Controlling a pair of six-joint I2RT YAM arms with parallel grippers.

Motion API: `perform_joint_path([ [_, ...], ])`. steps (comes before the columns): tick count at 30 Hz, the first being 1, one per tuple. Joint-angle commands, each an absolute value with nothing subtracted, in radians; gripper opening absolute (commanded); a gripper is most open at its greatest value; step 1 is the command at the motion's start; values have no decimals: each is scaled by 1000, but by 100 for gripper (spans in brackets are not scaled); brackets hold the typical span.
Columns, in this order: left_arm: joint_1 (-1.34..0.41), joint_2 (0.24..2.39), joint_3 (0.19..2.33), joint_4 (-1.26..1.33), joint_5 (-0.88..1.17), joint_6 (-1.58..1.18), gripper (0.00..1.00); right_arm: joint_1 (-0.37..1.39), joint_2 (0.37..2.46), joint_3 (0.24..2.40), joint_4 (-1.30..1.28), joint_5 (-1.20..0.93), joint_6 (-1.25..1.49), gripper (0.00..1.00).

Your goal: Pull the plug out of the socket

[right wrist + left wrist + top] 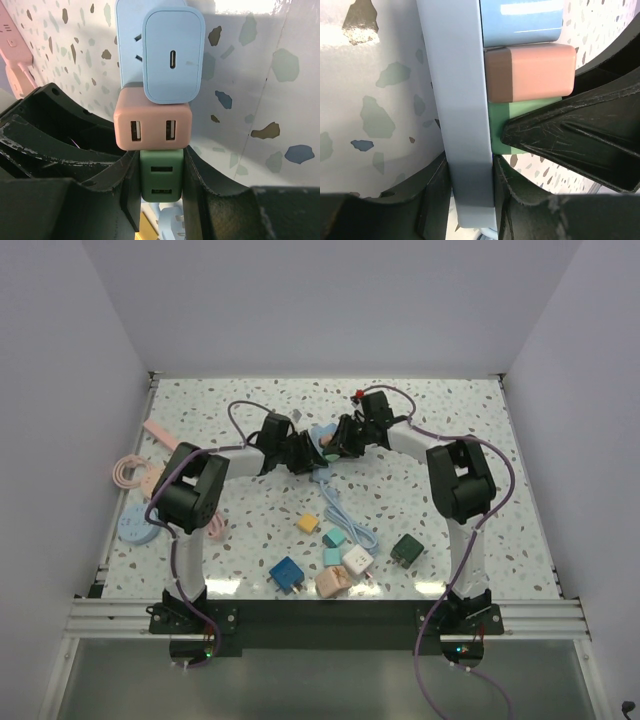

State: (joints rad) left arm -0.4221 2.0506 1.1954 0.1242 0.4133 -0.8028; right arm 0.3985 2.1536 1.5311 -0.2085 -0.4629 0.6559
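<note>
Gripping the dark green square USB plug (161,182), plug not yet out: pull step is about to start.
My right gripper (161,167) is closed on its sides. It sits in the pale blue plastic power strip (462,100) mid-table, just beside a pink plug (152,127). My left gripper (470,192) pinches the strip, firmly I think, though the view is tight. Next I'd pull straight out with the strip braced.

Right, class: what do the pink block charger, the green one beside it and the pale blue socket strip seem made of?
Pink block charger: probably moulded plastic, matte; even colour, rounded corners. Green block charger: likely the same matte plastic, clean-cut USB slots. Pale blue socket strip: seemingly smooth plastic, soft sheen, no grain.
</note>
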Motion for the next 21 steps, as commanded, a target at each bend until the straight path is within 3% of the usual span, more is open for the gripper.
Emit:
perform_joint_path([
  [1,-439,2079,1219,75,358,-756,1,414,2082,1540,-153,-509,689,0],
  [10,-431,2095,1256,-75,226,-775,0,408,2014,1508,-179,-430,693,0],
  [21,-394,2074,1183,-84,166,-802,0,353,1798,1235,-15,-422,759,0],
])
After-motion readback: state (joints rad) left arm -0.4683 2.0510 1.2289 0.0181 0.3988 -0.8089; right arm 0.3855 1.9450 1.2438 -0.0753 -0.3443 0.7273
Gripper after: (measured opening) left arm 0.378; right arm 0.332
